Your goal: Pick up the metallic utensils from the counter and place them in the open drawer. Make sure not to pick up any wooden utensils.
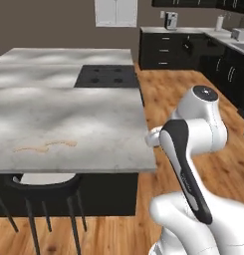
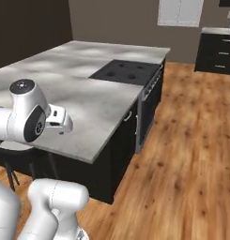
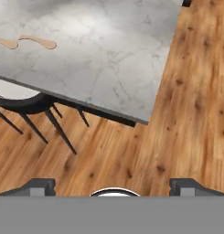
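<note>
The arm sits folded beside the near corner of the tabletop [image 1: 83, 124], its gripper [image 3: 111, 185] aimed down over the wood floor [image 3: 177, 114] just off the marble edge, with the fingers [image 3: 40, 186] spread wide and holding nothing. This looks like the very start: no utensil has been approached yet. On the marble, near the front edge and well left of the arm, lie two pale tan, wavy utensils [image 1: 44, 146]; by their colour they look wooden, so I judge them the ones to leave alone. A silvery spoon or a knife cannot be made out in any view, nor the open drawer, so where the metal pieces lie cannot be told from here. A black cooktop [image 1: 107, 75] is set into the far part of the marble, and a dark stool [image 1: 41, 187] stands under the near edge. The next move likely calls for finding the metal pieces first, perhaps by driving the base round the island, before the arm reaches out.
</note>
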Available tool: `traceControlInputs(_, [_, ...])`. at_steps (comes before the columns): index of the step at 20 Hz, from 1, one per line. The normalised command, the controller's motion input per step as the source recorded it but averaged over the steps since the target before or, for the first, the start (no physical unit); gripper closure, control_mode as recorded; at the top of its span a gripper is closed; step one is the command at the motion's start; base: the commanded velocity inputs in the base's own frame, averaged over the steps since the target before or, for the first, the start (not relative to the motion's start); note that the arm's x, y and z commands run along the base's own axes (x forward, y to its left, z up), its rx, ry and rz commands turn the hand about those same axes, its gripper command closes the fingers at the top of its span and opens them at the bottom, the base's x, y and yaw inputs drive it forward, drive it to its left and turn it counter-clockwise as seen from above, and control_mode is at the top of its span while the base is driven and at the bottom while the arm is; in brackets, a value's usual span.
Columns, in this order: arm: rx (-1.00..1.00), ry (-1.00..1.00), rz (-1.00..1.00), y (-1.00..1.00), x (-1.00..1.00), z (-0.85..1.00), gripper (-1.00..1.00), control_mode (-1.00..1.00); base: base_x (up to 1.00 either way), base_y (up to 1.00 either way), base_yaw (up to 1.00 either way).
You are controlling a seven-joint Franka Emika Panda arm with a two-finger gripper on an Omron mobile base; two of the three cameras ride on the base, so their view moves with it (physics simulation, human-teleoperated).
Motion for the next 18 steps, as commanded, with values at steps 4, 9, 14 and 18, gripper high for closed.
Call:
traceControlInputs(4, [0.00, 0.00, 0.00, 0.00, 0.00, 0.00, -1.00, 1.00, -1.00, 1.00, -0.08])
traceControlInputs(9, [0.00, 0.00, 0.00, 0.00, 0.00, 0.00, -1.00, 1.00, -0.93, 1.00, -0.04])
traceControlInputs(14, [0.00, 0.00, 0.00, 0.00, 0.00, 0.00, -1.00, 1.00, -0.16, 1.00, -0.27])
traceControlInputs(18, [0.00, 0.00, 0.00, 0.00, 0.00, 0.00, -1.00, 1.00, 0.32, 1.00, -0.50])
